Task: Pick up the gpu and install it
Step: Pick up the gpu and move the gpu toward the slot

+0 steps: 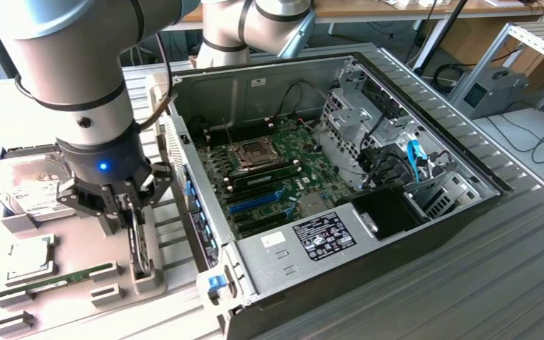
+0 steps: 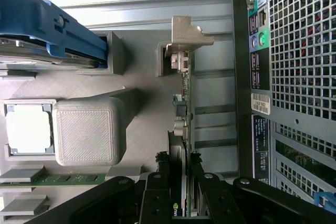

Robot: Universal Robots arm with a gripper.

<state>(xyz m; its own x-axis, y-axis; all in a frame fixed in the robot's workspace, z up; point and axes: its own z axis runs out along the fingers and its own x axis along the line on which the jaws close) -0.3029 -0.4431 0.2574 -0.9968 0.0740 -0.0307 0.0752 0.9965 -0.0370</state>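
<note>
Silver-grey arm point(image 1: 74, 64) w/ blue LED point(image 1: 103, 167), black gripper point(image 1: 130, 212), dk gpu point(image 2: 186, 108) w/ green edge, pale grey crosshatch-textured holder point(image 2: 86, 137), green mobo point(image 1: 282, 170) w/ blue slots point(image 1: 253, 202), black case point(image 1: 442, 142), grey perforated grille point(image 2: 304, 51), green RAM stick point(image 1: 59, 280).

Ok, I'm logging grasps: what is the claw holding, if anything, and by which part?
The claw looks clamped on the gpu, gripping its upper long edge; the card sits on edge in its stand.
</note>
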